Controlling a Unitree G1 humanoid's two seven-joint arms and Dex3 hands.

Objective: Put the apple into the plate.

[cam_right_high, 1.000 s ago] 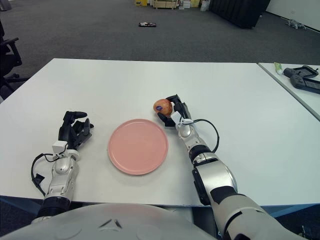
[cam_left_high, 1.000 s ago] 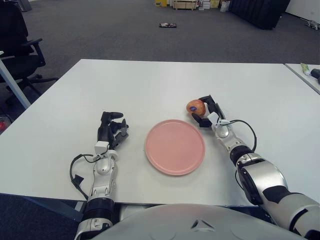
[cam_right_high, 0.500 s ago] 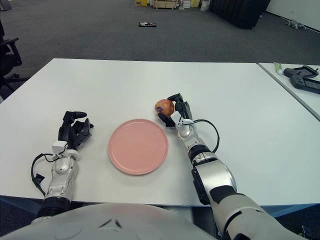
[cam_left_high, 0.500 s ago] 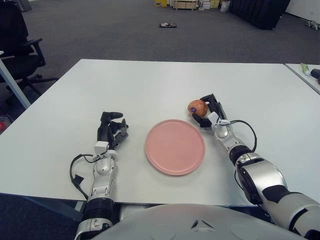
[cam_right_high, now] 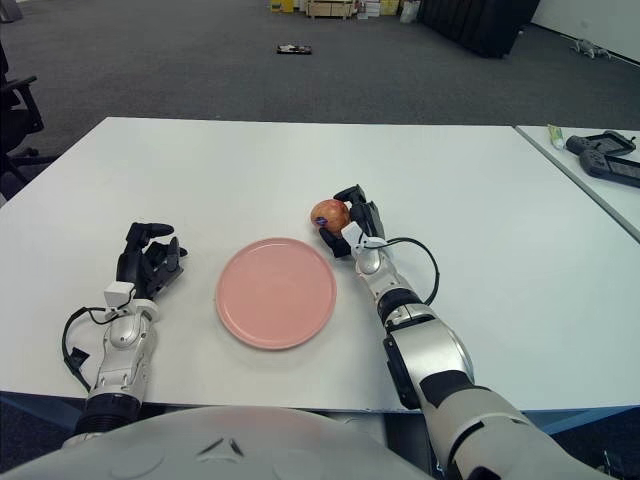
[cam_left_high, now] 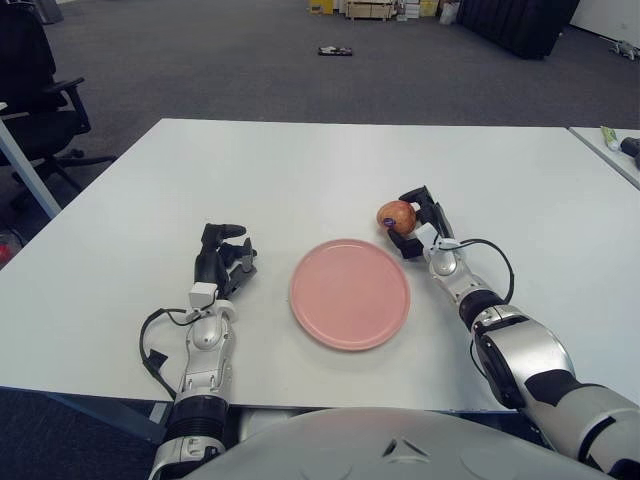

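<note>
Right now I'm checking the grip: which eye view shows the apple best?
The right eye view: the apple sits nearer the frame's middle, its sticker visible, in the right hand. The left eye view shows the same apple similarly, further right.

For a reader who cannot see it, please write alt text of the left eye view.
The robot's right hand grips a red apple just beyond the right rim of an empty pink plate on a white table. Its left hand shows left of the plate.
</note>
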